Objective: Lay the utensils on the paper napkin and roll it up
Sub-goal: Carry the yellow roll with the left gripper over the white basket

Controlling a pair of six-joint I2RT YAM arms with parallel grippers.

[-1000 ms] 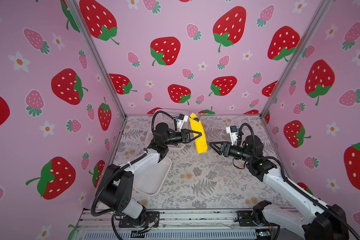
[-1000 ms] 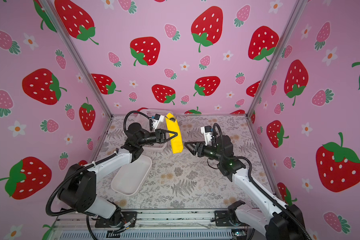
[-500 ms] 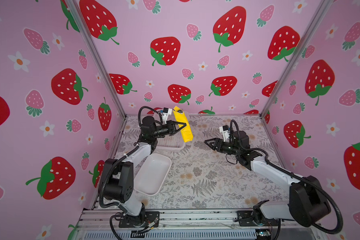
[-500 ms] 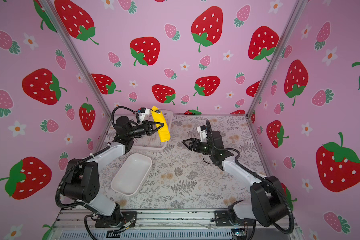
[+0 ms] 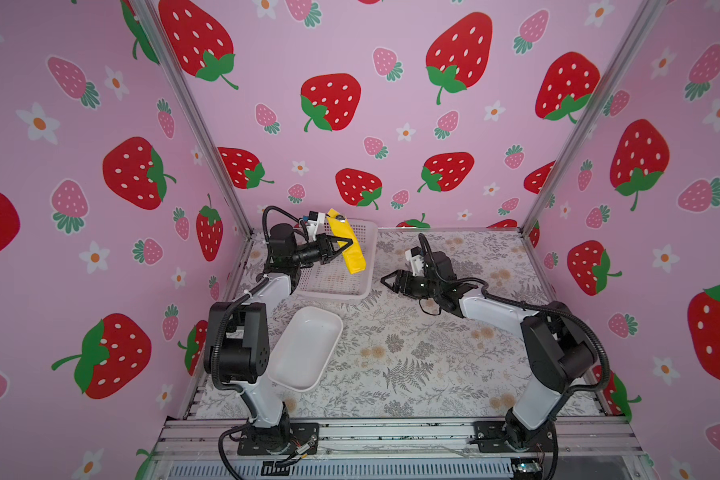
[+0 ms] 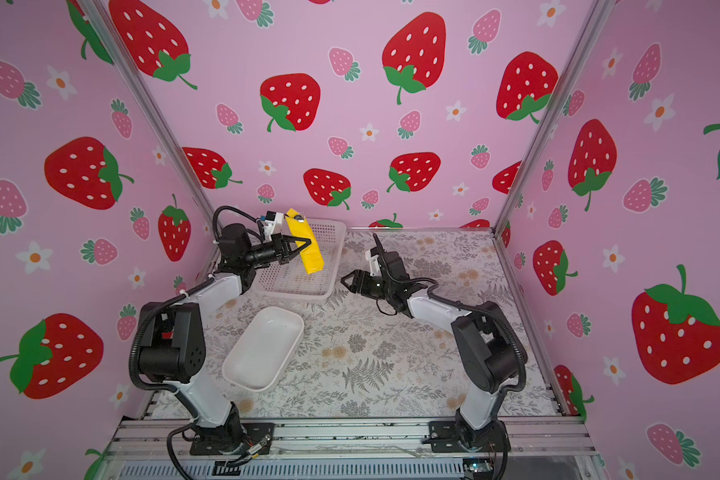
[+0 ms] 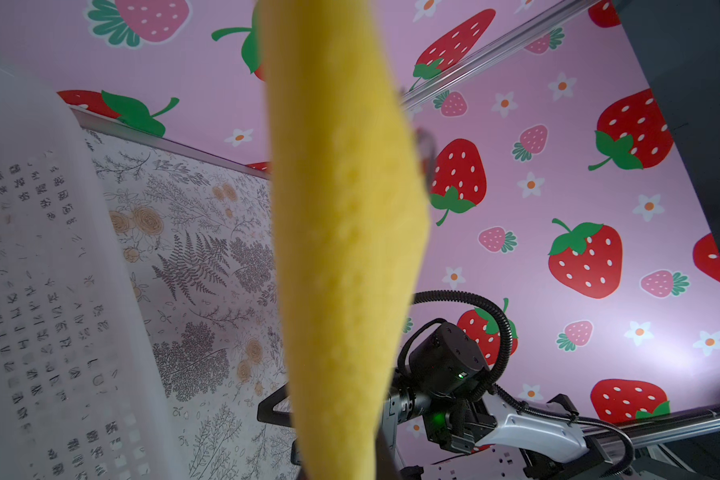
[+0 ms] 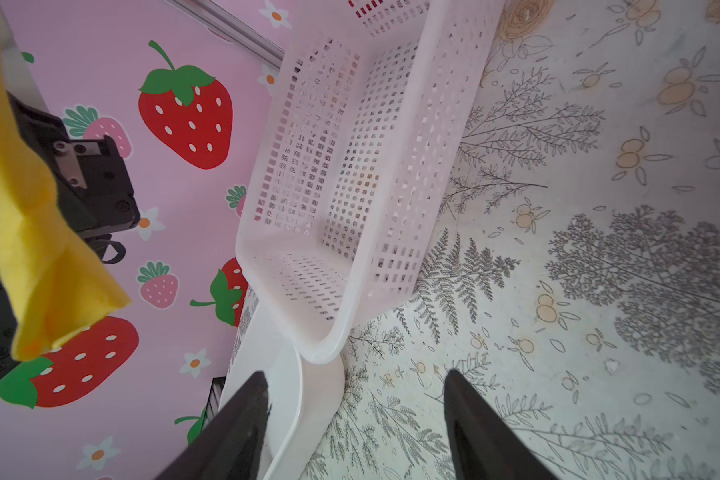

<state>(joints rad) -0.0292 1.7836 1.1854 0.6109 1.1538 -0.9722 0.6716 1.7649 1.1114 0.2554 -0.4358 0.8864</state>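
Observation:
The paper napkin (image 5: 355,259) (image 6: 312,262) is a narrow yellow roll that hangs tilted over the white basket (image 5: 371,249) (image 6: 336,253) at the back. My left gripper (image 5: 350,242) (image 6: 308,242) is shut on the roll's middle. A small shiny bit of the utensils (image 5: 341,219) (image 6: 298,216) peeks from the roll's upper end; the rest is wrapped inside. The roll runs down the middle of the left wrist view (image 7: 341,208) and hides the jaws there. My right gripper (image 5: 385,279) (image 6: 345,279) (image 8: 355,374) stands open and holds nothing, low over the table right of the basket.
A smooth white tray (image 5: 304,349) (image 6: 262,349) (image 8: 283,399) lies in front of the basket, near the left arm's base. The perforated basket (image 8: 391,166) has nothing in it. Pink strawberry walls enclose the floral tabletop (image 5: 412,353) on three sides.
The left arm carried the roll back and to the left, over the basket. The right arm folded down, its gripper shifting left toward the basket's front corner with the jaws slightly wider.

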